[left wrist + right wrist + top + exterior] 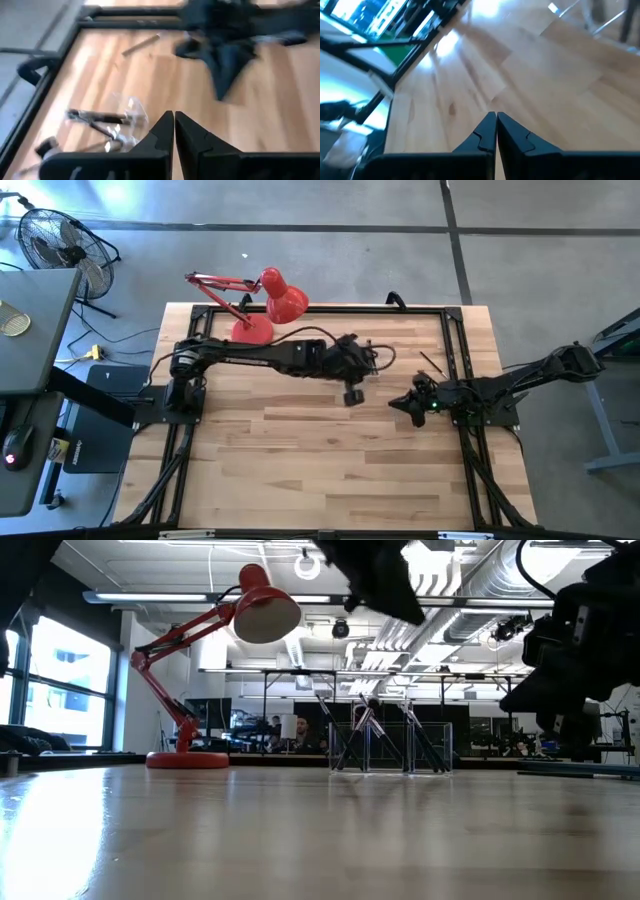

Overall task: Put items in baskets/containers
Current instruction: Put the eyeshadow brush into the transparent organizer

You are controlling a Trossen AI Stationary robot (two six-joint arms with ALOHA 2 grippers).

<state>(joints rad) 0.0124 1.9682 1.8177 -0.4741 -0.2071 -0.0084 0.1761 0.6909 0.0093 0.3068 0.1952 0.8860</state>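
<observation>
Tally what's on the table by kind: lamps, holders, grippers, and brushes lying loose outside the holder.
red lamp: 1
clear holder: 1
loose brush: 1
grippers: 2, left gripper and right gripper
Total: 5
The brushes inside the holder are too blurred to count.

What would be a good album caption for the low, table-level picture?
Across a wooden table, a clear holder bristling with brushes stands beside a red desk lamp.
</observation>
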